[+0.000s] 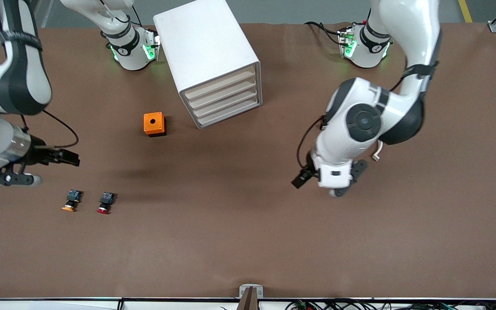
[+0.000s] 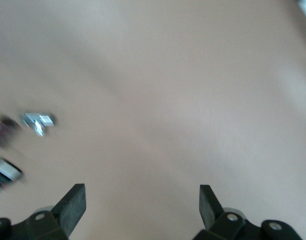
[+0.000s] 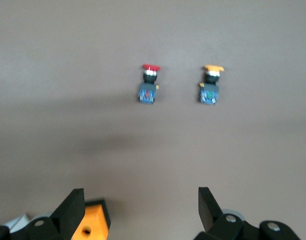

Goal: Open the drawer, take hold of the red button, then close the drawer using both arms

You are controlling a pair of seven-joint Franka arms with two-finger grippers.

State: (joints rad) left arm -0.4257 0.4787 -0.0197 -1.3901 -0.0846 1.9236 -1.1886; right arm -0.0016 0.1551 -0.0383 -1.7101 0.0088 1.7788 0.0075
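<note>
The white drawer cabinet (image 1: 207, 51) stands near the robots' bases, and all its drawers (image 1: 224, 97) are shut. The button (image 1: 105, 202), with a red cap and a black-and-blue body, lies on its side on the table toward the right arm's end. It also shows in the right wrist view (image 3: 149, 82). My right gripper (image 1: 73, 158) is open and empty over the table close to the button; its own view shows the gap (image 3: 140, 200). My left gripper (image 1: 298, 182) is open and empty over bare table toward the left arm's end, as its own view shows (image 2: 142, 197).
An orange-capped pushbutton (image 1: 71, 201) lies beside the red one, closer to the right arm's end (image 3: 210, 85). An orange box with a hole (image 1: 154, 124) sits beside the cabinet (image 3: 90, 225). Cables run along the table's front edge.
</note>
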